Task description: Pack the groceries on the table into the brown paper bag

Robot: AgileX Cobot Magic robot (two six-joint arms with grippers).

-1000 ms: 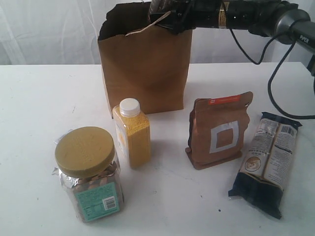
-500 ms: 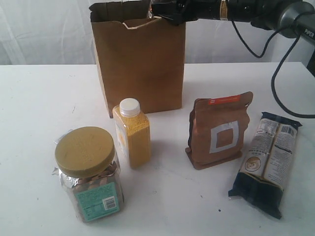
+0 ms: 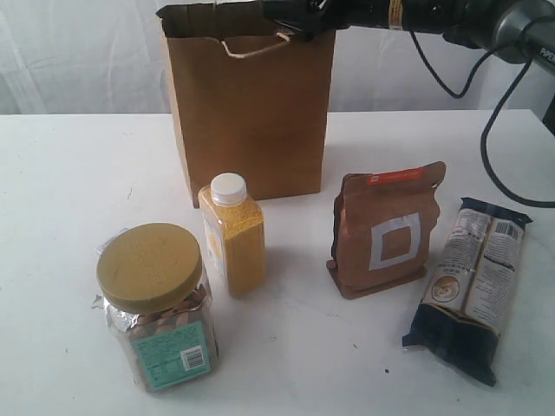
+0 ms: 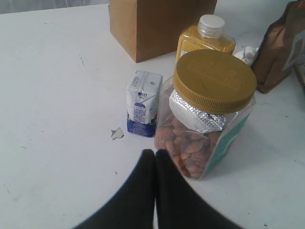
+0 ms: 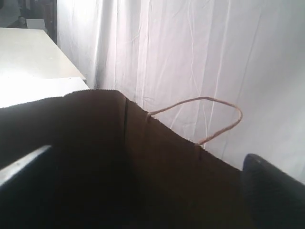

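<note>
The brown paper bag (image 3: 247, 113) stands upright at the back of the table (image 3: 52, 173). My right gripper (image 3: 290, 17) hovers at the bag's top rim, open wide, with only the bag's dark inside (image 5: 95, 157) between its fingers (image 5: 271, 191). In front stand the yellow-lidded jar (image 3: 156, 303), the yellow bottle (image 3: 232, 234) and the copper-brown pouch (image 3: 386, 230); the long packet (image 3: 473, 282) lies to the right. My left gripper (image 4: 155, 152) is shut and empty, just short of the jar (image 4: 209, 109) and the small carton (image 4: 143, 102).
Black cables (image 3: 494, 130) hang at the right behind the pouch and packet. A white curtain closes off the back. A small foil scrap (image 4: 116, 133) lies on the table by the carton.
The bag's top rim has been drawn open and straightened. The right gripper rose to the rim and its fingers spread wider. The groceries and the left gripper stayed put.
</note>
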